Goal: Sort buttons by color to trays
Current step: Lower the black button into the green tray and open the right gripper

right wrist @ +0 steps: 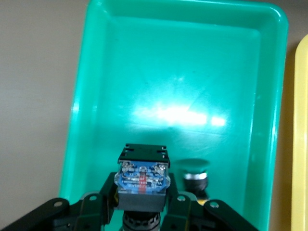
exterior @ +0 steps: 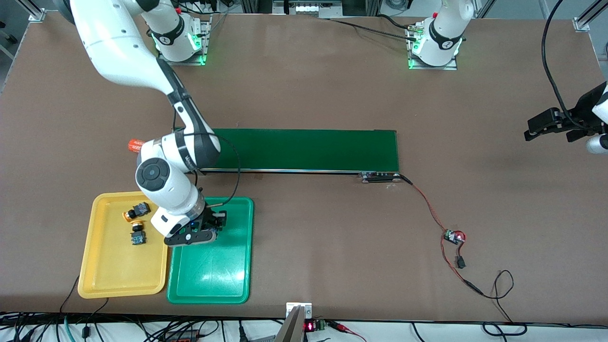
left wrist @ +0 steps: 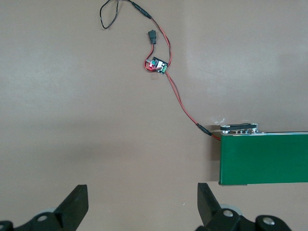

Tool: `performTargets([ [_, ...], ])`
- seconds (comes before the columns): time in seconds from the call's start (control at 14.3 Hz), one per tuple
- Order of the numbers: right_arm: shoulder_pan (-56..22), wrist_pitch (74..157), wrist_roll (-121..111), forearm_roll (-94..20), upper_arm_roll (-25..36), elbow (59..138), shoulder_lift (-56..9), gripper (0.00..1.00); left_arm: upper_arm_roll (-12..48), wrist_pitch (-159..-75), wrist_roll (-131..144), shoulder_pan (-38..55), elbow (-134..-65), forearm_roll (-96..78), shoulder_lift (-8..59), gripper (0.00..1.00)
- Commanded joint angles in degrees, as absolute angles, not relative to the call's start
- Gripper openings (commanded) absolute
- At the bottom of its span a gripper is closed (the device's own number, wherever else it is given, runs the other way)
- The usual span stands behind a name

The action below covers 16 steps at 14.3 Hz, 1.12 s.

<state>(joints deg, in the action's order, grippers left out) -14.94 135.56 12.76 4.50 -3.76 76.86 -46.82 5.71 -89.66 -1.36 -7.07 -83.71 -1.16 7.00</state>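
Note:
My right gripper hangs low over the green tray, at the end nearer the conveyor. It is shut on a button with a black-and-blue body; its cap is hidden between the fingers. A green-capped button sits in the green tray just beside the held one. Two yellow-capped buttons lie in the yellow tray alongside. My left gripper waits open above bare table at the left arm's end, and its fingers hold nothing.
A long dark-green conveyor belt runs across the table's middle, with an orange cylinder at its right-arm end. Red-and-black wires lead from it to a small circuit board. The right arm's forearm covers part of both trays.

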Motion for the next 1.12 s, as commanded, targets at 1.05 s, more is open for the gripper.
performTargets([
  [1.05, -17.93, 142.03, 15.38, 4.31, -1.23, 74.79, -52.91, 0.11, 5.8, -88.77, -1.49, -7.12, -83.14, -1.58, 6.5, 1.0],
])
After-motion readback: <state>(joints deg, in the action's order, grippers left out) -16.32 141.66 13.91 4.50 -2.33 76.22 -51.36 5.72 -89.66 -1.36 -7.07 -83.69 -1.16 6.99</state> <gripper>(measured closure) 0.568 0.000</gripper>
